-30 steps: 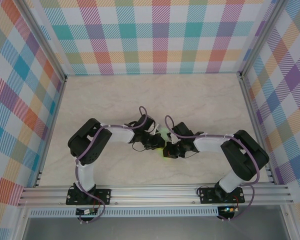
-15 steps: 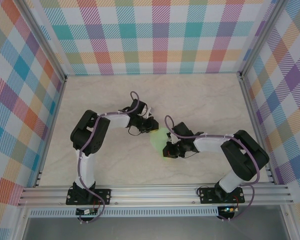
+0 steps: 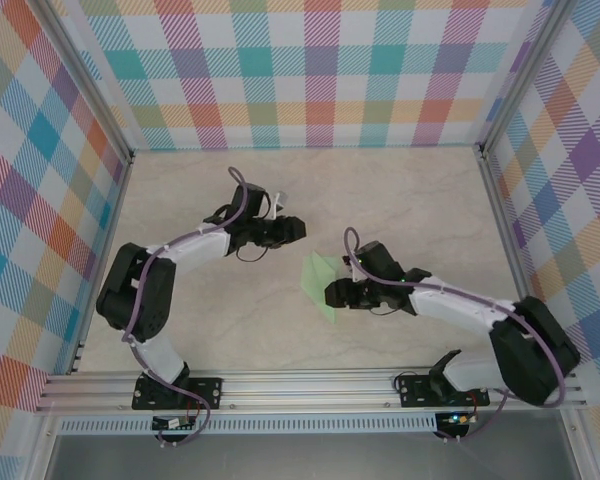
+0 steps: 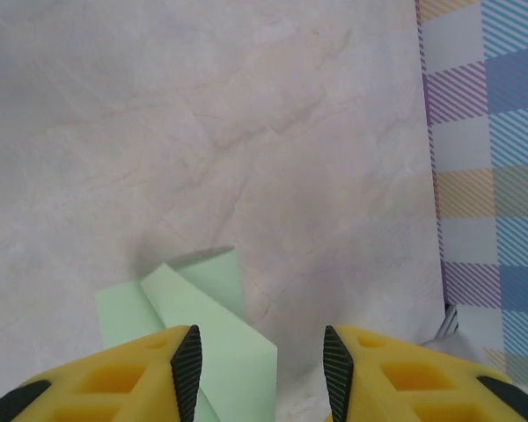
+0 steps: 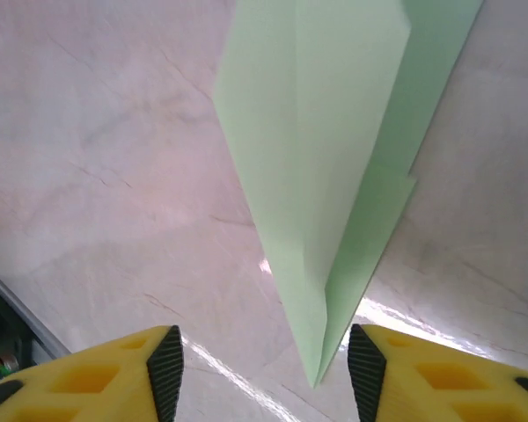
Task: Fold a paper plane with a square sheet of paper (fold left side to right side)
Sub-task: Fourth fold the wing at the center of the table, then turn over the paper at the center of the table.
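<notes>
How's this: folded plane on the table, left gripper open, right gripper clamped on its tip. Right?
No. The right gripper is open too: the right wrist view shows the tip of the paper plane lying free between the spread jaws. Plane on the table, left gripper open: correct.
</notes>
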Available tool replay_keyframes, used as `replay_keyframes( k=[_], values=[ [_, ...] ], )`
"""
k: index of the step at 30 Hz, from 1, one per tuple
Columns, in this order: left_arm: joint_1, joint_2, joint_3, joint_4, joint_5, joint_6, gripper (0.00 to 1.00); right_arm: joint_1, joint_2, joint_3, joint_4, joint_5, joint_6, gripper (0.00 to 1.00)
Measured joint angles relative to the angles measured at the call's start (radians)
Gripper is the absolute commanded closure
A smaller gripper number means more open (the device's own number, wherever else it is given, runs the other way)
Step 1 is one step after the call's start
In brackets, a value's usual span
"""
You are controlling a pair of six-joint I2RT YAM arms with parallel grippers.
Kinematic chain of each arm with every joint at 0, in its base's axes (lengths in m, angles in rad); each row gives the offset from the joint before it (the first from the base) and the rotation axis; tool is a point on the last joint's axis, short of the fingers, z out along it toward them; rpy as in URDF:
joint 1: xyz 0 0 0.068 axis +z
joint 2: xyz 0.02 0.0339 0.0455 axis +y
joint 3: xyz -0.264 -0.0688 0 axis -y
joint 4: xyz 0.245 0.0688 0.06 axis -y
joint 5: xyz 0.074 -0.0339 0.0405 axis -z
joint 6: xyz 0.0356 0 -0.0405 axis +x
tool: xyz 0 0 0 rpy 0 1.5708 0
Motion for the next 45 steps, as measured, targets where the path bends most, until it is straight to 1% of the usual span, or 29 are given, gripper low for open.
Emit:
replay_keyframes(
  k=[3, 6, 10, 13, 20, 28, 31, 35, 37, 40, 43, 45],
  values=[
    [-0.022, -0.002, -0.072, 0.039, -0.003, -0.035, 0.55, 0.000, -0.117, 0.001, -0.053, 0.121, -0.005, 0.16],
    [-0.058, 0.020, -0.117, 0.060, -0.006, -0.066, 0.54, -0.002, -0.226, 0.001, -0.108, 0.220, 0.002, 0.09],
    [-0.107, 0.066, -0.121, 0.092, -0.009, -0.093, 0.55, -0.003, -0.369, -0.004, -0.154, 0.298, 0.016, 0.08],
    [-0.127, 0.104, -0.117, 0.112, -0.010, -0.108, 0.56, -0.003, -0.452, -0.018, -0.190, 0.332, 0.028, 0.08],
    [-0.148, 0.183, -0.067, 0.126, -0.021, -0.136, 0.56, -0.003, -0.535, -0.040, -0.267, 0.364, 0.035, 0.08],
    [-0.178, 0.230, -0.006, 0.127, -0.027, -0.143, 0.56, -0.003, -0.546, -0.042, -0.307, 0.371, 0.034, 0.08],
    [-0.193, 0.240, 0.010, 0.126, -0.028, -0.144, 0.60, -0.003, -0.547, -0.045, -0.307, 0.370, 0.033, 0.07],
    [-0.198, 0.241, 0.019, 0.125, -0.027, -0.150, 0.66, -0.003, -0.547, -0.051, -0.308, 0.365, 0.029, 0.02],
    [-0.198, 0.241, 0.020, 0.126, -0.028, -0.153, 0.72, -0.014, -0.547, -0.059, -0.306, 0.346, 0.026, 0.00],
    [-0.198, 0.239, 0.021, 0.122, -0.033, -0.151, 0.80, -0.049, -0.546, -0.076, -0.299, 0.287, 0.027, 0.00],
    [-0.198, 0.221, 0.021, 0.106, -0.041, -0.143, 0.86, -0.121, -0.538, -0.105, -0.264, 0.185, 0.027, 0.00],
    [-0.198, 0.189, 0.021, 0.090, -0.050, -0.137, 0.89, -0.186, -0.524, -0.130, -0.219, 0.086, 0.028, 0.00]
  ],
)
